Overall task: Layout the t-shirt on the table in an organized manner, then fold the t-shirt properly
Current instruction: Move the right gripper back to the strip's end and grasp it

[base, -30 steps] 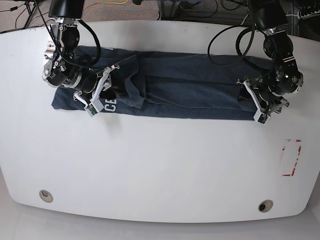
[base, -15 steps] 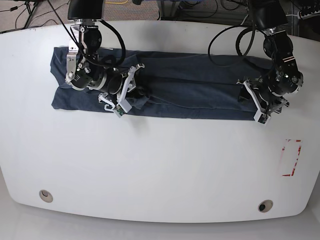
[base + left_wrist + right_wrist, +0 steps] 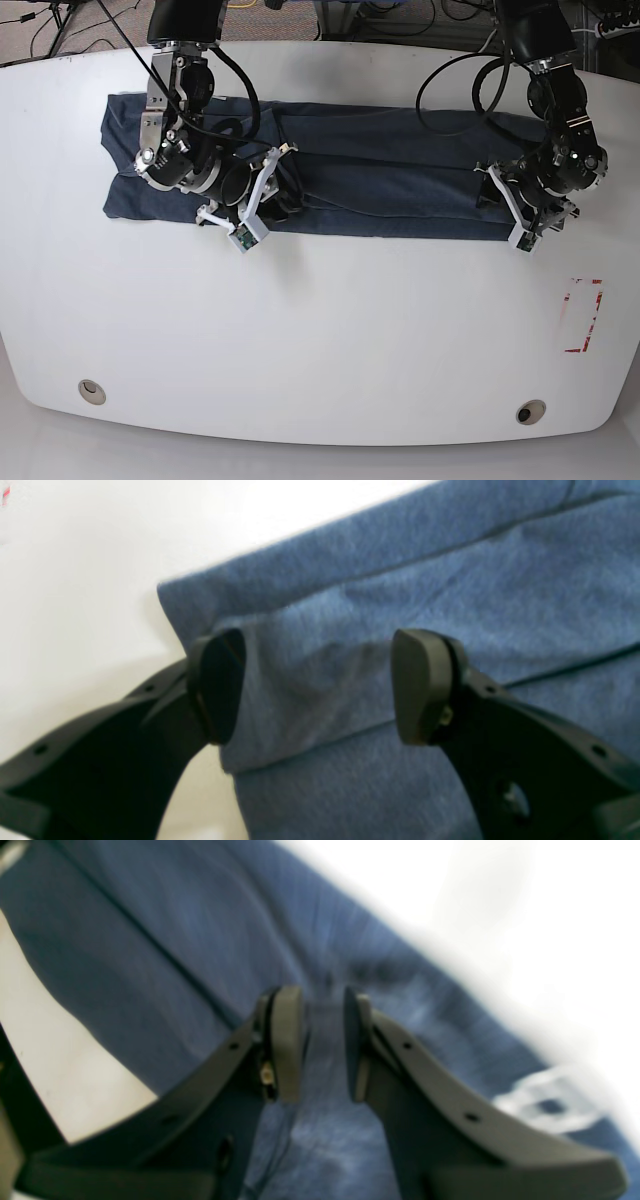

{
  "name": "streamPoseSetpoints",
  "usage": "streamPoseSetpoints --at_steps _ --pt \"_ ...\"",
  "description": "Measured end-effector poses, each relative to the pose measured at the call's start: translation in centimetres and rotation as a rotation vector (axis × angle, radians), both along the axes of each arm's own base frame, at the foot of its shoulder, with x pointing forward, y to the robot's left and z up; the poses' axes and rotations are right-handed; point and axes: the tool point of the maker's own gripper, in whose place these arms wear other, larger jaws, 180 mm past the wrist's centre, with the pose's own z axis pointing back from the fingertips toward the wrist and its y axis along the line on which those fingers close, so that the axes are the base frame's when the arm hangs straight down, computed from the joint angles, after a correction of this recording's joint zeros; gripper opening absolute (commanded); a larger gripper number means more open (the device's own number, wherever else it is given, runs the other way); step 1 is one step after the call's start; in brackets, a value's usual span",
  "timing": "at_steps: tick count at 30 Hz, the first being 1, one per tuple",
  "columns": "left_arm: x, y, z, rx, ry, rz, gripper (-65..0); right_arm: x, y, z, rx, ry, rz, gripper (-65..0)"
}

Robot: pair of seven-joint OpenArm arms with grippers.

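Holds the right claw above the t-shirt (image 3: pixel 165 955), pads drawn close together with an empty gap between them. Shows dark blue fabric spread beneath and on both sides of that claw, with long creases running away ahead of the fingertips. Catches a blurred bit of white lettering (image 3: pixel 545 1100) to one side of the claw, near the cloth's edge, and beyond it the bare white table (image 3: pixel 550 915).

Keeps the left claw (image 3: pixel 315 685) wide open, gripping nothing. Straddles a folded corner of the shirt: one pad (image 3: pixel 217 685) at the very end edge of the cloth, the other (image 3: pixel 417 685) over the fabric further in. Leaves layered folds between and ahead of the pads, and white tabletop past the outer pad.

From the base view, finds the t-shirt (image 3: pixel 380 190) lying as a long folded band across the far part of the table (image 3: pixel 320 340), stretching from the right claw (image 3: pixel 262 195) to the left claw (image 3: pixel 520 215) and beyond the right one to the band's other end. Places a red-outlined mark (image 3: pixel 583 315) on the bare surface near the left claw, toward the near edge, and two round grommet holes (image 3: pixel 91 390) (image 3: pixel 530 411) well apart from both claws.
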Motion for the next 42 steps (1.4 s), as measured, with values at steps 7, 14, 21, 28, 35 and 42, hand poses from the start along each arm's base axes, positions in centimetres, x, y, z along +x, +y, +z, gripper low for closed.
streamPoseSetpoints --at_steps 7,14,21,28,35,42 --pt "0.6 0.0 0.6 0.002 -0.017 0.0 -22.2 0.4 -2.5 0.3 -0.063 -0.009 -0.032 -51.8" --pt "0.8 0.0 0.8 0.0 -0.024 -0.001 -22.2 -0.3 -4.4 -4.5 -0.113 0.104 -0.075 -51.8" --pt "0.9 0.0 1.1 0.003 -0.035 -0.002 -22.2 -0.9 -4.1 -8.1 -0.059 0.156 -0.103 -52.2" --pt "1.0 -0.1 1.1 0.002 -0.035 -0.002 -22.2 -0.6 -4.5 -7.8 -0.061 0.131 -0.105 -52.5" --pt "0.9 0.0 1.1 0.005 -0.034 -0.002 -22.2 0.0 -8.8 -2.4 -0.259 0.007 -0.111 -52.2" --pt "1.0 -0.1 1.2 0.003 -0.037 -0.004 -22.2 -0.1 -14.4 -0.4 -0.349 -0.013 -0.239 -52.0"
